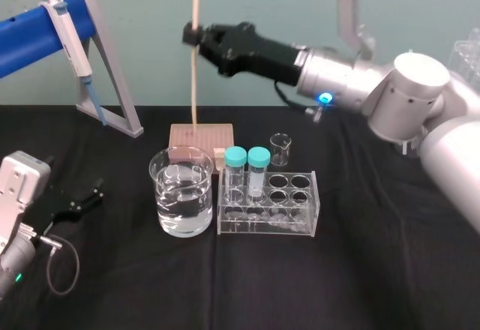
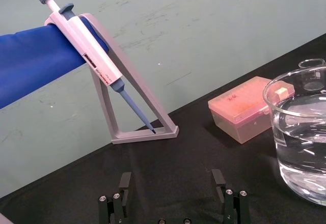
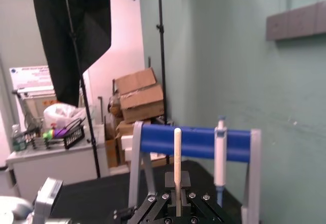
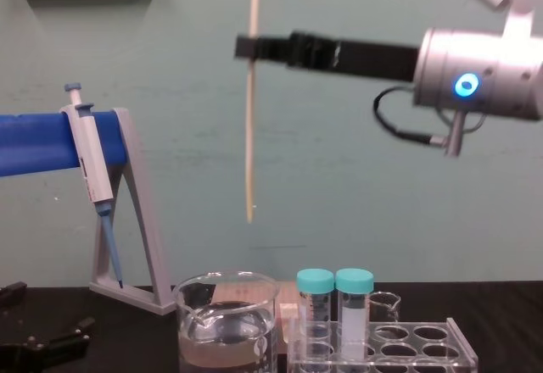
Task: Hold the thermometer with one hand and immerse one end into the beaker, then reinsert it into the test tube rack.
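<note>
The thermometer [image 1: 194,90], a thin cream-white rod, hangs upright in the air. My right gripper [image 1: 192,35] is shut on its upper part. In the chest view the thermometer [image 4: 250,136] ends well above the beaker [image 4: 226,322], held by the right gripper [image 4: 244,47]. The right wrist view has the rod [image 3: 177,147] rising from between the fingers. The large beaker [image 1: 181,191] holds clear water and stands just left of the clear test tube rack [image 1: 296,206]. My left gripper [image 1: 94,193] rests open on the table at the left, fingers [image 2: 125,183] apart with nothing between them.
Two teal-capped tubes [image 1: 247,159] stand in the rack's left holes. A pink box [image 1: 201,136] and a small glass beaker [image 1: 280,148] sit behind. At the back left, a pipette [image 1: 71,37] hangs on a grey stand [image 1: 112,105] with a blue bar.
</note>
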Robot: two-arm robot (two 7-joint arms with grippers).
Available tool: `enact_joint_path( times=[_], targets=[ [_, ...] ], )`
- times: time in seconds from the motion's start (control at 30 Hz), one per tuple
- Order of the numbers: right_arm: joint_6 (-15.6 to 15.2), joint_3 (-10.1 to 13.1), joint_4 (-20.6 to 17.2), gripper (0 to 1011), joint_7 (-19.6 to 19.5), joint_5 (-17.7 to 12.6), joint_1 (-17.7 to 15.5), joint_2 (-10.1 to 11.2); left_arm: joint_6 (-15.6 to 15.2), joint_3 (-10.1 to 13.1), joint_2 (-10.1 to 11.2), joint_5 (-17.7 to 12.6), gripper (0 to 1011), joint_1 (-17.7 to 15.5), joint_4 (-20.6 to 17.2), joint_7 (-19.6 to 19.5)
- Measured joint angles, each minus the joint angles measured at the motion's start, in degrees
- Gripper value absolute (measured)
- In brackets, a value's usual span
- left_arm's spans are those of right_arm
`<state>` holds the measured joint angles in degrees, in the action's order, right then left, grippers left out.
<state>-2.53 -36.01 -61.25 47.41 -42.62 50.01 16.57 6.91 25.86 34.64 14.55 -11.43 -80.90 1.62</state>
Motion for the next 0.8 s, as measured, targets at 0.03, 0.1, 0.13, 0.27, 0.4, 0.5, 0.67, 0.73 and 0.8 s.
enact_joint_path(
  times=[0.03,0.1,0.13,0.27,0.4,0.5,0.67,0.73,0.8],
  targets=[
    [0.22,-0.35,0.57,53,0.29,0.29,0.07,-0.27,0.0,0.0,0.0,0.0,1004,0.0,0.0,0.0],
    [0.6,-0.98,1.56,53,0.77,0.76,0.16,-0.77,0.0,0.0,0.0,0.0,1004,0.0,0.0,0.0],
    [1.13,-1.49,2.42,53,1.24,1.31,0.19,-1.19,0.0,0.0,0.0,0.0,1004,0.0,0.0,0.0],
    [2.51,-2.34,4.83,53,2.35,2.53,0.19,-2.33,0.0,0.0,0.0,0.0,1004,0.0,0.0,0.0],
    [3.12,-2.72,6.01,53,3.14,3.2,0.18,-2.81,0.0,0.0,0.0,0.0,1004,0.0,0.0,0.0],
    [3.99,-3.04,7.74,53,4.08,3.96,0.15,-3.5,0.0,0.0,0.0,0.0,1004,0.0,0.0,0.0],
    [4.53,-3.14,9.93,53,4.74,4.58,0.02,-4.43,0.0,0.0,0.0,0.0,1004,0.0,0.0,0.0],
    [4.7,-3.14,10.66,53,4.92,4.8,-0.05,-4.76,0.0,0.0,0.0,0.0,1003,0.0,0.0,0.0],
    [4.8,-3.12,11.38,53,5.11,4.93,-0.1,-5.07,0.0,0.0,0.0,0.0,1004,0.0,0.0,0.0]
  ],
)
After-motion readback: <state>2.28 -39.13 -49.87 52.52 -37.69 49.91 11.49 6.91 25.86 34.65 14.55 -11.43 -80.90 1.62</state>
